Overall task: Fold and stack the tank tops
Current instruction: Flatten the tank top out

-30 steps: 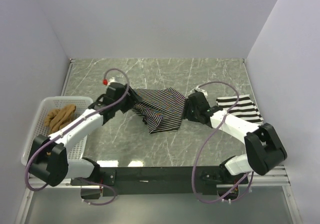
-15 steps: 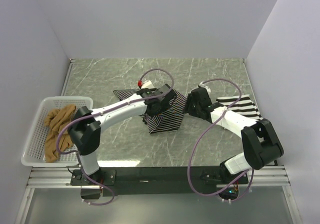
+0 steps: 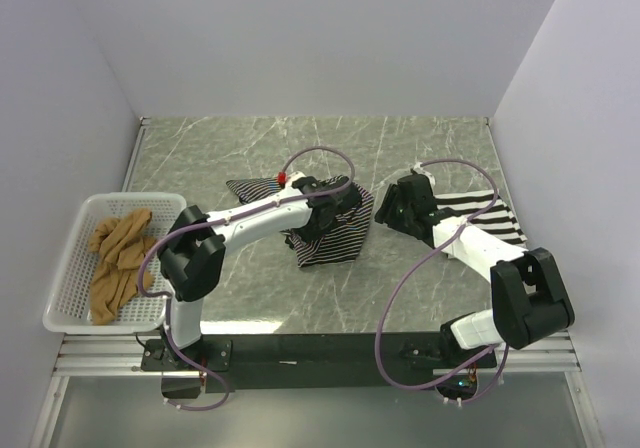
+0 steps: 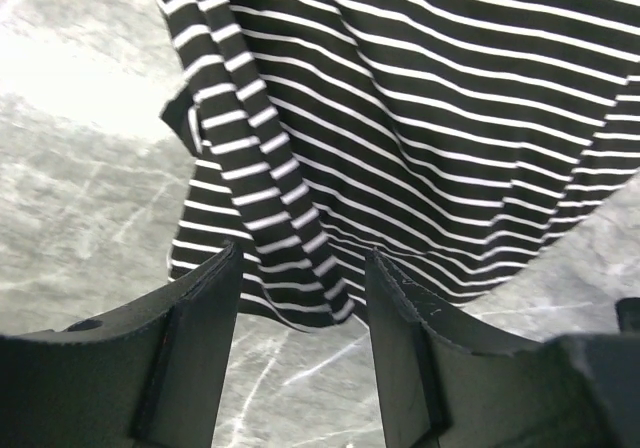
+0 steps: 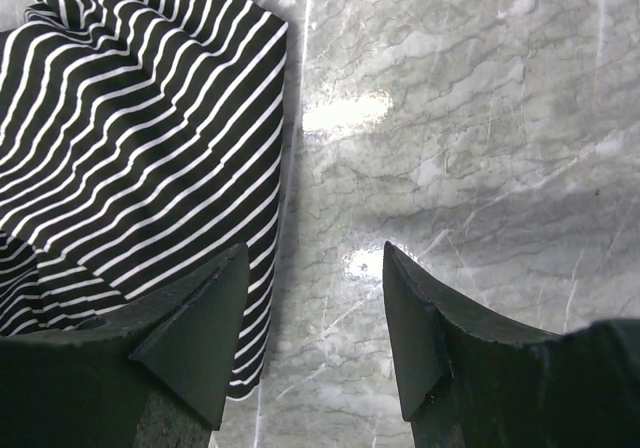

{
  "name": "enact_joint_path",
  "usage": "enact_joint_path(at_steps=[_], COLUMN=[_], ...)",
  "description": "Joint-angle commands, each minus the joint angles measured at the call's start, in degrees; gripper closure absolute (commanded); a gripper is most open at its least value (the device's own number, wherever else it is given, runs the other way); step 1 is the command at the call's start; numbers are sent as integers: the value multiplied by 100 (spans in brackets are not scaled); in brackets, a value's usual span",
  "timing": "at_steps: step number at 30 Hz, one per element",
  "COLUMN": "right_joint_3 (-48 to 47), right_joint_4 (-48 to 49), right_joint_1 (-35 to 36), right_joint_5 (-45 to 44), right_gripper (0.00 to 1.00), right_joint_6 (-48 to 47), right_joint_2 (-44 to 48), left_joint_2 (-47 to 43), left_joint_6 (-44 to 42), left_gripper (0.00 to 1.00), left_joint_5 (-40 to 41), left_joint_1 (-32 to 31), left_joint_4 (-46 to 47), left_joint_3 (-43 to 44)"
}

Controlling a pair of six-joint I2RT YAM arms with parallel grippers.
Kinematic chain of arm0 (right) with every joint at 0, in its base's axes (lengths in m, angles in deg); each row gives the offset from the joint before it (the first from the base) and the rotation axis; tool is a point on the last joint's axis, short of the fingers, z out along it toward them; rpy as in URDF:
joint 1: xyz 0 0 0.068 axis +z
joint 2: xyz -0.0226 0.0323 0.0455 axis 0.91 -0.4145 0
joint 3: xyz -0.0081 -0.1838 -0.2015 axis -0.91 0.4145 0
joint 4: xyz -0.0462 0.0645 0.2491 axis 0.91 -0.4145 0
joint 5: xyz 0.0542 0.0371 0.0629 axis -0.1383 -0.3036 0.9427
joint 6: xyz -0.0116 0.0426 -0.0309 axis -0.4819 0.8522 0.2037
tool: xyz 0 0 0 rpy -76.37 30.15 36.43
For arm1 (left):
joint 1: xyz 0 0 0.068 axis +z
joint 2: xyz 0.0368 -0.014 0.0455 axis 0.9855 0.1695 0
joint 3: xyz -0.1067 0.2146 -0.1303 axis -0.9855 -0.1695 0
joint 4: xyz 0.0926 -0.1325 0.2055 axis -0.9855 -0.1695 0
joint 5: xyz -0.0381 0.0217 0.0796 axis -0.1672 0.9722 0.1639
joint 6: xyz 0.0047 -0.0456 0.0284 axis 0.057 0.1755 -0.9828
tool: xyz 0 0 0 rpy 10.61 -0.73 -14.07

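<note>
The thin-striped tank top lies crumpled mid-table, dark with fine white stripes. My left gripper hovers over its lower middle. In the left wrist view that gripper is open, with the cloth's lower edge just past its fingertips and nothing pinched. My right gripper stands open just right of the top, above bare marble, with the striped cloth by its left finger. The wide-striped tank top lies folded at the right. The tan tank top sits bunched in the basket.
A white mesh basket stands at the table's left edge. The grey marble table is walled at the back and on both sides. Purple cables loop off both arms.
My left arm has swung from the top's left end across to its middle, and its jaws have narrowed a little. The right gripper has drawn back slightly to the right.
</note>
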Motion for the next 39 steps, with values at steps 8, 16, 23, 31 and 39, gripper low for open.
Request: enact_joint_path(at_steps=[8, 16, 23, 31, 39], right_joint_3=[242, 348, 163, -179, -592], right_joint_4=[339, 506, 612, 700, 788], right_joint_1=[-168, -168, -160, 183, 631], right_joint_5=[253, 421, 763, 658, 456], right_gripper=[38, 38, 38, 34, 34], right_joint_6=[7, -28, -186, -283, -99], right_joint_2=[260, 58, -425, -821, -1400], left_joint_2=[302, -118, -1734, -3378, -3968], left_joint_6=[120, 287, 550, 665, 420], left_gripper=[43, 77, 100, 99, 99], left_joint_5=[-296, -208, 196, 311, 416], left_joint_1=[-62, -45, 201, 561, 746], left_joint_4=[-94, -42, 99, 178, 275], left_joint_3=[387, -209, -1824, -3119, -3322])
